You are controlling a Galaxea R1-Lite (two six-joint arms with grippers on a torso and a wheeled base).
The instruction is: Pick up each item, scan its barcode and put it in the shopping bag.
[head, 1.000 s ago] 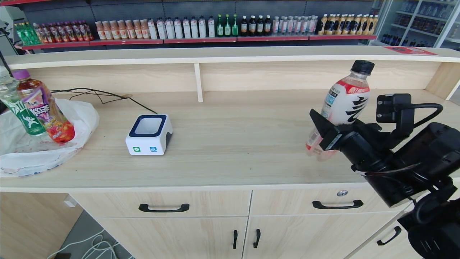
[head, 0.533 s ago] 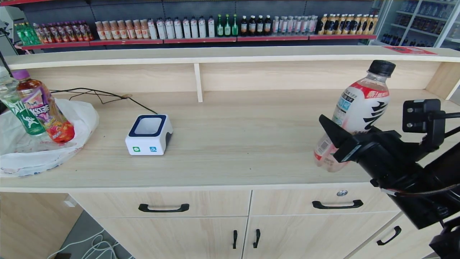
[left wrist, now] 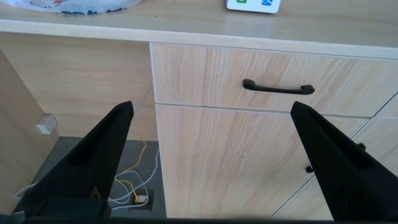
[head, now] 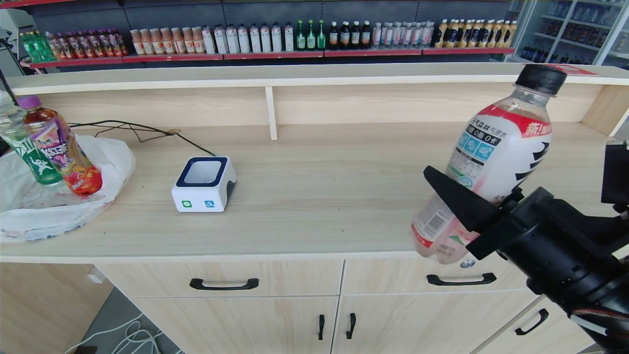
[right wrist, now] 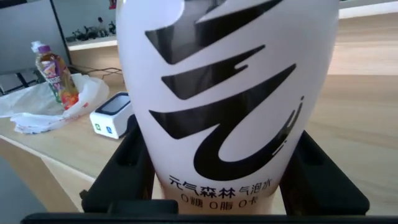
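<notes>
The right gripper (head: 472, 206) is clamped on the lower half of a clear drink bottle (head: 496, 152), one finger (head: 449, 196) lying across its front. The bottle hangs tilted over the counter's (head: 319, 196) front edge, its black cap (head: 540, 78) uppermost. Its white label has a red band, bold black brush strokes, small blue panels and a barcode (head: 432, 223) near the base.

The left gripper (left wrist: 211, 155) hangs below the counter with its fingers spread wide, before a drawer handle (left wrist: 278, 88).

Well apart from the bottle sits the white scanner (head: 204, 183), dark-blue framed, with green and blue icons. Farther left, the white shopping bag (head: 98, 162) holds a green-labelled bottle (head: 29, 152) and a purple-capped bottle (head: 59, 147).
</notes>
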